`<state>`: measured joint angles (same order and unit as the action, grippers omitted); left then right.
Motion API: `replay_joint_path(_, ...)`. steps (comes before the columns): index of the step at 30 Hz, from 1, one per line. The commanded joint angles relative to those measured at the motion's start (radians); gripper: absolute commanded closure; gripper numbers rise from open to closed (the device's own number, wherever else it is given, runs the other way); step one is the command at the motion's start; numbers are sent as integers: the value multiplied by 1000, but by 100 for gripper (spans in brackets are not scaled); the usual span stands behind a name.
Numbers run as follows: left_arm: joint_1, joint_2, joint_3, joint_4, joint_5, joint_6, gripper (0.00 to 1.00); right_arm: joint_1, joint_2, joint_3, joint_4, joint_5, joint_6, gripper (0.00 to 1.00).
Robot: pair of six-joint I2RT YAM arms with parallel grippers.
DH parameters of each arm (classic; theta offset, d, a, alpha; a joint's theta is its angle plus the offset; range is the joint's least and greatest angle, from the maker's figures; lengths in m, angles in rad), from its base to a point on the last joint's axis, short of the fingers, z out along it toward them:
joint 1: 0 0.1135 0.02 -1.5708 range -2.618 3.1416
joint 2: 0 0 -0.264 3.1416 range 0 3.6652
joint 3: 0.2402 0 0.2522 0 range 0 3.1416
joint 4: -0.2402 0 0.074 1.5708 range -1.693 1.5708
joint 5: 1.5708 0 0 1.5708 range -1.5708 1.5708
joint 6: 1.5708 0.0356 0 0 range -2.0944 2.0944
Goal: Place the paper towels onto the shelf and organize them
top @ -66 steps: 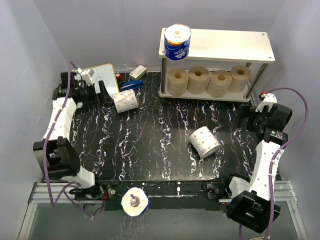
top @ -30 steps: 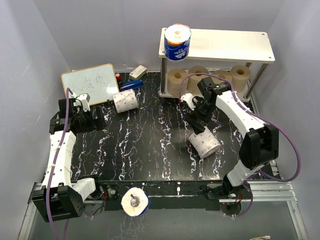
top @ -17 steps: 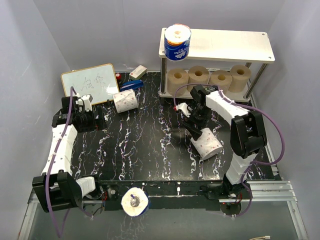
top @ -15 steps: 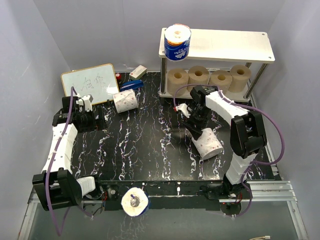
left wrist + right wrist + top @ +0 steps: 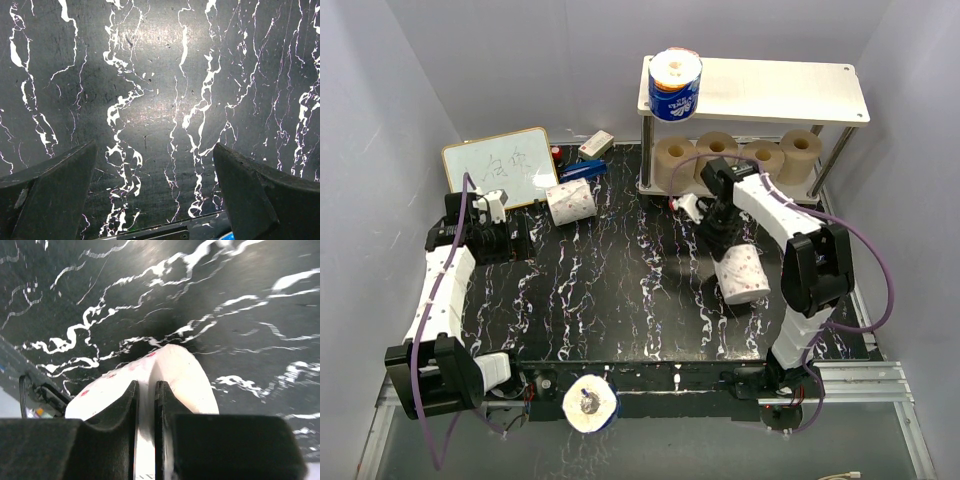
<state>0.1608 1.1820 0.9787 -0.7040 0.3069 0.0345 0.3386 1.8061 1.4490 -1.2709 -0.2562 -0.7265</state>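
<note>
Held roll (image 5: pixel 747 275): white w/ pink dots, right of frame centre, below the shelf (image 5: pixel 770 92). You've got it by its upper-left end.
Axis: runs upper left to lower right in top view, free end pointing lower right. Can't tell if it's clear of the table (image 5: pixel 620 275).
R gripper (image 5: pixel 727 243): nearly closed, fingers (image 5: pixel 131 400) pinching the roll's wall – only a thin white strip between them.
L gripper (image 5: pixel 154 147): spread wide, nothing between, over bare table at frame left, below the whiteboard (image 5: pixel 500 165).
Shelf load: blue-wrapped roll (image 5: pixel 675 85) on top board's left end, core toward camera; four tan rolls (image 5: pixel 717 152) in a row on lower board.
Loose: white roll (image 5: pixel 570 202) on its side, just right of whiteboard; front roll (image 5: pixel 590 403) at bottom edge – core up.
</note>
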Motion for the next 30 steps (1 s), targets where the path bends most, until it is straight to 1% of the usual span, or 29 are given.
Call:
replay_joint_path(1,5,7,-9,-3,32,14,1,4,-121,192,-34,49,95,100)
replay_joint_path(4,5,18,-4,-11,48,23,1,3,-193,236,-33,31,168,100)
replay_joint_path(9,5,30,-3,-13,57,25,1,4,-297,284,16,-14,341,100)
replay_joint_path(11,5,41,-2,-14,62,29,1,4,-354,329,47,-11,347,100)
replay_joint_path(12,5,49,0,-15,63,30,1,4,-381,355,56,3,322,100)
replay_joint_path(13,5,59,5,-21,76,38,1,4,-406,380,66,34,281,100)
replay_joint_path(16,5,85,14,-37,115,55,1,4,-440,454,91,216,181,100)
replay_joint_path(18,5,102,19,-46,128,57,1,3,-450,493,113,340,149,100)
replay_joint_path(20,5,117,20,-46,121,54,1,4,-483,495,200,466,133,100)
replay_joint_path(22,5,124,20,-48,125,57,1,3,-523,472,363,634,122,100)
replay_joint_path(25,6,123,18,-51,154,83,1,4,-558,475,504,734,94,100)
replay_joint_path(27,5,128,21,-55,164,87,1,4,-587,455,616,781,47,100)
replay_joint_path(30,6,135,26,-62,159,87,1,3,-592,480,722,816,-30,100)
